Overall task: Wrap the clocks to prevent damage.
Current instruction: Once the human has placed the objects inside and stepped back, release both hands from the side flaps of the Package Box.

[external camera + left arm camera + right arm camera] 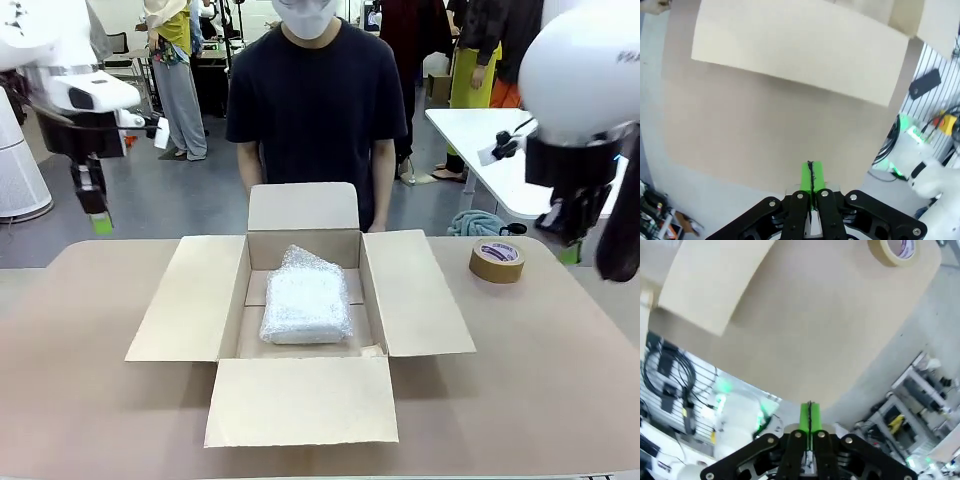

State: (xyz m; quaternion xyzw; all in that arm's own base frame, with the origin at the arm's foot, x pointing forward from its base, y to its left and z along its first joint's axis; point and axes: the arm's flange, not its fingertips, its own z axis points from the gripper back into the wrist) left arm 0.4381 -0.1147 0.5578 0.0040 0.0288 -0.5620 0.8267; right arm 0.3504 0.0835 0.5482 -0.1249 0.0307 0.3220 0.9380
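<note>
The near flap (300, 400) of the cardboard box (190, 300) is folded outward above the table (80, 400), and its other three flaps are folded out as well. Inside, on the box floor, rests a bubble-wrapped bundle (306, 300). It sits between the two grippers, below both and well apart from each.

The left gripper (99, 220) hangs in the air with its green pads pressed together on nothing. Its wrist view shows the closed jaws (811, 175) above bare table, with one box flap (795, 50) ahead of the fingertips. The right gripper (569, 252) is likewise closed and empty (810, 415). A roll of tape (497, 259) stands on the table near it, a little below and inward of the jaws, and in the right wrist view the roll (895, 250) lies far ahead of the fingertips. A person (315, 110) stands at the far side, just behind the back flap.

By the look of it, the wrapping is done for this bundle, which is fully covered and already set in the box. What is inside the wrap cannot be seen, so that it is a clock is a guess from the task. The box is not yet closed and the tape looks untouched, so folding the flaps and sealing seem to remain. Whether more clocks are to come cannot be told.
</note>
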